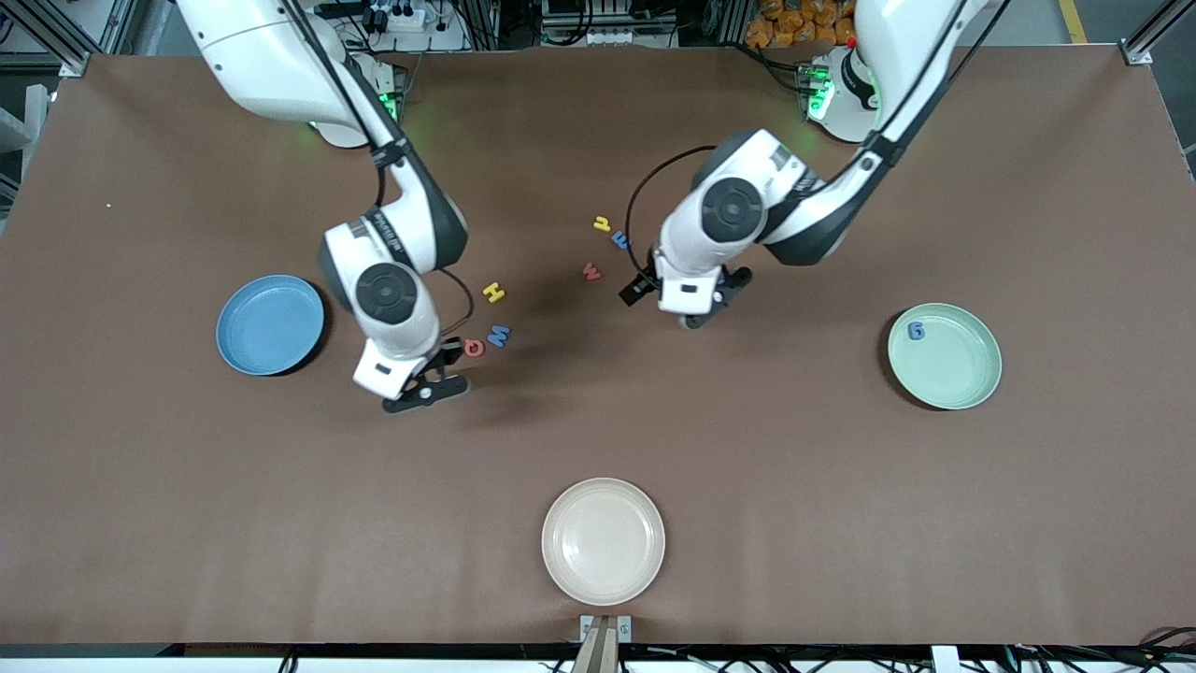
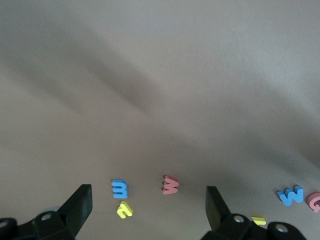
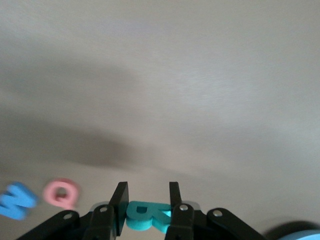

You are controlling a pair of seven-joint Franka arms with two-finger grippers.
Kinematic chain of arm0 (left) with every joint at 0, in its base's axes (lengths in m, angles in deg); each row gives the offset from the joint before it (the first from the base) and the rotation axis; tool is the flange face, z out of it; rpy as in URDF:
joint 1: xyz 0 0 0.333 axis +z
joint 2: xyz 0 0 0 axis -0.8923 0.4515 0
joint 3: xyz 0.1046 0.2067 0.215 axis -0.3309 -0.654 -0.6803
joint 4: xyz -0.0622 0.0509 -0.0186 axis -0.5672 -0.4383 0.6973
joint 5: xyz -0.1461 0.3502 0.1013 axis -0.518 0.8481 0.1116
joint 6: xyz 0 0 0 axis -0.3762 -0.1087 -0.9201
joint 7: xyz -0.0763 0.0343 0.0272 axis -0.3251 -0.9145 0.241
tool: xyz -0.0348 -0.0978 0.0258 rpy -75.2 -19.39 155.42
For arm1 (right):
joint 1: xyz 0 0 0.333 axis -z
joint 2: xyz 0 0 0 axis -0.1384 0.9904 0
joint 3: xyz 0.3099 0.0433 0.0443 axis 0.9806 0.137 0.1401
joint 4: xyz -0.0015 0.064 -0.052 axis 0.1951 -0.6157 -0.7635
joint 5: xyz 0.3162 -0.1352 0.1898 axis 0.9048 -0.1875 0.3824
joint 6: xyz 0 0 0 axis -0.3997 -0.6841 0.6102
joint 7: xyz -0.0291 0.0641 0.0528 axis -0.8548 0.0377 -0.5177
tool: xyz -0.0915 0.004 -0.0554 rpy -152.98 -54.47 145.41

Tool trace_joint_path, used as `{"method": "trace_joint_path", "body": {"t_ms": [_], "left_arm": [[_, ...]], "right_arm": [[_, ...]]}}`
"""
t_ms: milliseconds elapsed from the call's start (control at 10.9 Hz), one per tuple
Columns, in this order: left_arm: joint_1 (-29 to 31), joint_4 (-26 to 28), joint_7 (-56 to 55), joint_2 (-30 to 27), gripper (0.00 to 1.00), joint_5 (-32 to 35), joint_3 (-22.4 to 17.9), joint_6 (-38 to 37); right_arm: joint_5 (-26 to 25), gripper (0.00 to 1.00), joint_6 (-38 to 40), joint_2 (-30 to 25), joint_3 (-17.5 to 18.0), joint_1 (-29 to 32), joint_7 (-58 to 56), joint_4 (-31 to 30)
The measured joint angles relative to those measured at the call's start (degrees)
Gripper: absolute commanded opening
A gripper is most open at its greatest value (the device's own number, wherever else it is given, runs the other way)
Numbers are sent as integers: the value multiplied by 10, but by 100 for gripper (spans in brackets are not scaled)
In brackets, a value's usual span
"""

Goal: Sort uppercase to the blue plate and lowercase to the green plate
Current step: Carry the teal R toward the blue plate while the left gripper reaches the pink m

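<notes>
A: Grippers first. What does each one have?

B: The right gripper (image 3: 147, 202) is pinching the green R (image 3: 145, 216) between its fingers, up over the table just beside the red Q (image 1: 474, 348) and blue W (image 1: 499, 336). The left gripper (image 2: 149, 207) hangs with fingers spread wide and nothing between them, over the table near the lowercase cluster.

A: Where do the loose capitals lie?

B: Taking the front view as a clock face, the Q and W sit side by side just short of centre toward nine o'clock, and the yellow H (image 1: 493, 293) lies at about twelve o'clock from them, close by.

A: And the small letters?

B: The yellow h/n shape (image 1: 602, 223), blue m/e shape (image 1: 619, 240) and red w (image 1: 591, 272) sit close together near centre, slightly toward twelve. The blue g (image 1: 917, 329) lies in the green plate (image 1: 962, 379), out at three o'clock.

A: The other plates?

B: The blue plate (image 1: 257, 336) sits at nine o'clock, holding no letter. A cream plate (image 1: 604, 540) sits at six o'clock.
</notes>
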Motion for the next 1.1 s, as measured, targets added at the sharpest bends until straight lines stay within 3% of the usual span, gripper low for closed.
{"method": "trace_joint_path", "body": {"t_ms": [184, 368, 552, 736, 1104], "left_arm": [[-36, -11, -69, 31, 100, 58, -1, 17], [-77, -60, -143, 75, 100, 100, -11, 22], [-143, -103, -172, 108, 97, 109, -62, 22], [-217, -113, -191, 126, 94, 109, -123, 25], [-282, -115, -218, 154, 84, 112, -159, 44]], "right_arm": [[0, 30, 3, -2, -41, 2, -97, 0], [1, 31, 6, -4, -75, 11, -184, -4], [8, 31, 7, -8, -111, 16, -263, -21], [33, 31, 8, -11, -146, 28, -355, -37], [72, 33, 10, -13, -194, 46, -469, -101]]}}
